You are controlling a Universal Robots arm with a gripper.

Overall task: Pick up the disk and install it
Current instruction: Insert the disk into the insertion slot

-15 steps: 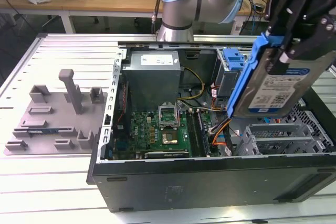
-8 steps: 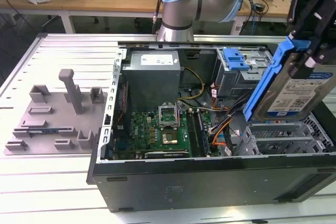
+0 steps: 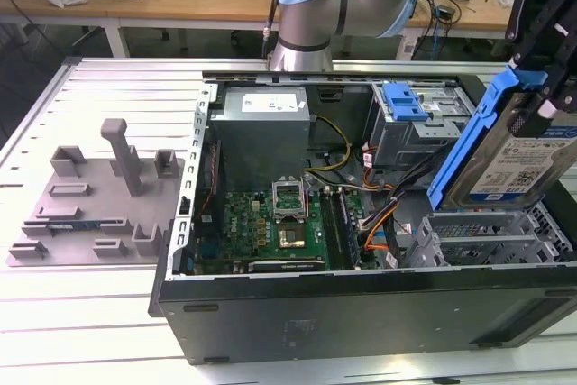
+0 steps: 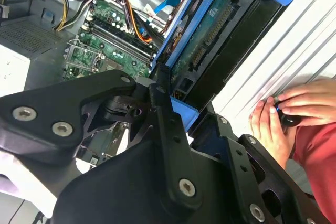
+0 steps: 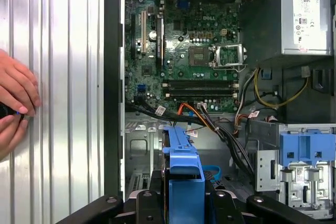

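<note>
One disk is gripped by the gripper, jaws closed on its upper, blue-railed end. It is held off the open computer case, at 3 o'clock in the exterior view. It is tilted, with the long axis laid from 1 o'clock down to 7 o'clock, away from the gripper. The lower end is pointed at the drive cage just below and judged not yet seated. A person's hand is rested on the table beside the case.
</note>
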